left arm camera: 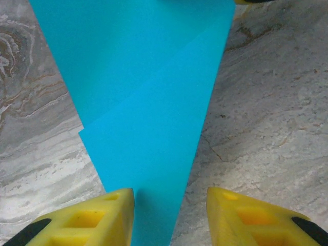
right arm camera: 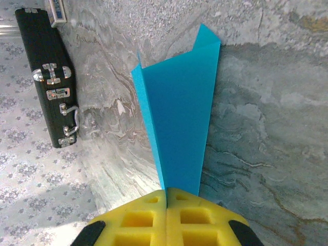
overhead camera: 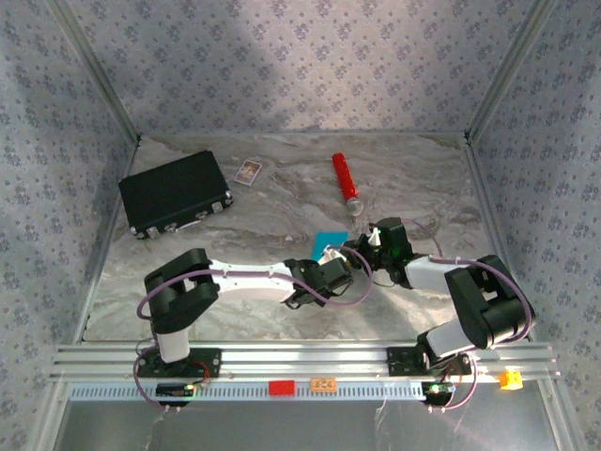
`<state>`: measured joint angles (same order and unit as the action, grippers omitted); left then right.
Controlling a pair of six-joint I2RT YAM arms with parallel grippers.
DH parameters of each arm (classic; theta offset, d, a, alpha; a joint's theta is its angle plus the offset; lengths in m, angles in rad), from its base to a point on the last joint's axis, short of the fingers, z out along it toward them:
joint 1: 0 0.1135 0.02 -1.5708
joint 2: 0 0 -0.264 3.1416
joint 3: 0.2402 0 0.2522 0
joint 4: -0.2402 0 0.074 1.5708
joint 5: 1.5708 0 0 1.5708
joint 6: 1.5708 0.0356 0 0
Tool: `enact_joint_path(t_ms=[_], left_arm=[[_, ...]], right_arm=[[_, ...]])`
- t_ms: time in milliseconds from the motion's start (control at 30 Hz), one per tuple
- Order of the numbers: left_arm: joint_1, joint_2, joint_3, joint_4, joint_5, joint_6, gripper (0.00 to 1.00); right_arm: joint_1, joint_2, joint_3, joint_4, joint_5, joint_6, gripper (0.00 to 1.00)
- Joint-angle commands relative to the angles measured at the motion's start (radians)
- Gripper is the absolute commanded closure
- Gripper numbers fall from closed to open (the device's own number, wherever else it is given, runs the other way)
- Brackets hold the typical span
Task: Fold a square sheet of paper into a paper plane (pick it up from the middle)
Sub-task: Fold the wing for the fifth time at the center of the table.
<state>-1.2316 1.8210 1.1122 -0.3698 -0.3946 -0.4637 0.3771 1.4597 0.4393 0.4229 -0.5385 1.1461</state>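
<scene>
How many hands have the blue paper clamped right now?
1. The right hand is shut on the narrow end of the blue paper. The left hand is open, a finger either side of the paper, not clamping it.

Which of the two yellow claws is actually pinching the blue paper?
The right gripper: it is shut on the narrow end of the blue paper. The left gripper stands open, pinching nothing.

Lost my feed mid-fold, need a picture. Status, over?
Right end effector shut on the paper. Left end effector open, fingers either side of its narrow end. Paper folded, tapered. Black case, red cylinder far back, not in the way.
</scene>
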Motion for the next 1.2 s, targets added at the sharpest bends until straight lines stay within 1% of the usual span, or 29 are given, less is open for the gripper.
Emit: enact_joint_path(t_ms=[0,133,333,500,1000,1167], left_arm=[[-0.009,0.026,0.036,-0.043,-0.035,-0.007,0.6],[-0.009,0.035,0.046,-0.061,-0.053,-0.018,0.6],[-0.009,0.037,0.048,-0.068,-0.06,-0.02,0.64],[-0.01,0.035,0.043,-0.06,-0.053,-0.02,0.7],[-0.011,0.034,0.04,-0.057,-0.058,-0.03,0.83],[-0.012,0.032,0.034,-0.051,-0.061,-0.039,0.89]], right_arm=[[0.007,-0.02,-0.01,0.008,0.008,0.018,0.96],[0.008,-0.021,-0.01,0.009,0.009,0.02,0.96],[0.01,-0.025,-0.01,0.006,0.012,0.021,0.96],[0.011,-0.03,-0.013,0.004,0.015,0.021,0.96],[0.009,-0.033,-0.015,-0.004,0.023,0.019,0.95],[0.01,-0.038,-0.018,-0.007,0.028,0.017,0.94]])
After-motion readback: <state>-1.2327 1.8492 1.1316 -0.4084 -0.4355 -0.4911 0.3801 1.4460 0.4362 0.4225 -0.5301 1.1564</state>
